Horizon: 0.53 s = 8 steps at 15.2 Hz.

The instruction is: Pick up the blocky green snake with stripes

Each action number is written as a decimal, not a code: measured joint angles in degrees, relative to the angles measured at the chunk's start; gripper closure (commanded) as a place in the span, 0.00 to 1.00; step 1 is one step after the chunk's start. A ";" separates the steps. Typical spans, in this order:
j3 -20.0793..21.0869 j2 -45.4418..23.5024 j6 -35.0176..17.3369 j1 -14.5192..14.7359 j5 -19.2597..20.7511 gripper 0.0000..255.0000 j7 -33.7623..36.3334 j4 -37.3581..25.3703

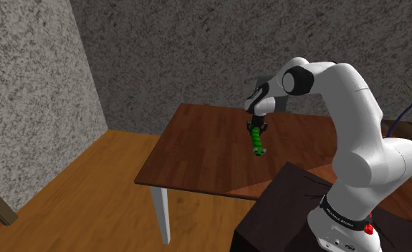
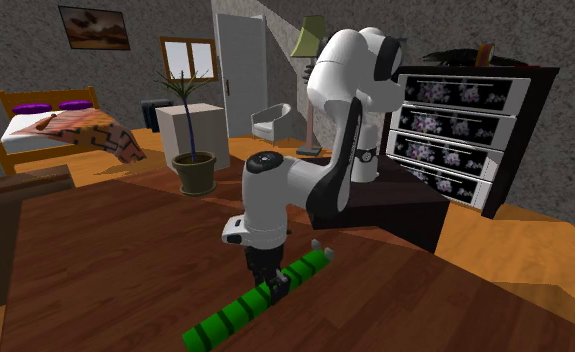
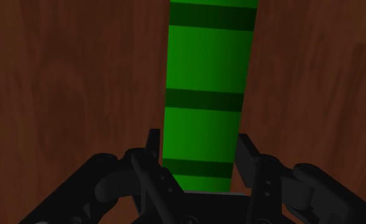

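Your gripper (image 3: 197,147) looks clamped on the snake (image 3: 204,76), with a finger pressed to each flank. The snake lies diagonally on the table (image 2: 105,260), low in the middle of the second exterior view, apparently not yet raised. The grasp seems made, so your next move calls for a slow, straight lift.

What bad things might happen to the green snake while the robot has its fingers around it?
The gripper clasps the striped green snake at one spot, with more snake sticking out on one side. When it is lifted, that longer end might sag and twist out of the fingers. The snake's sides also look smooth, so it may slide through and drop back onto the wooden table.
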<state>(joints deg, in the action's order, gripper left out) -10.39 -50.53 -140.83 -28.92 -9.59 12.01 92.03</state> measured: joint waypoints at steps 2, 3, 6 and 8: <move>-0.19 1.16 0.66 0.03 0.14 1.00 -0.08 0.50; -0.32 1.95 1.04 0.09 0.23 1.00 -0.10 0.93; -0.62 4.03 2.15 0.56 0.51 1.00 0.20 1.91; -0.82 5.20 3.13 0.65 0.69 1.00 0.22 2.09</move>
<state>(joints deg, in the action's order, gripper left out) -11.21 -45.33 -137.70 -28.27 -8.89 12.23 94.12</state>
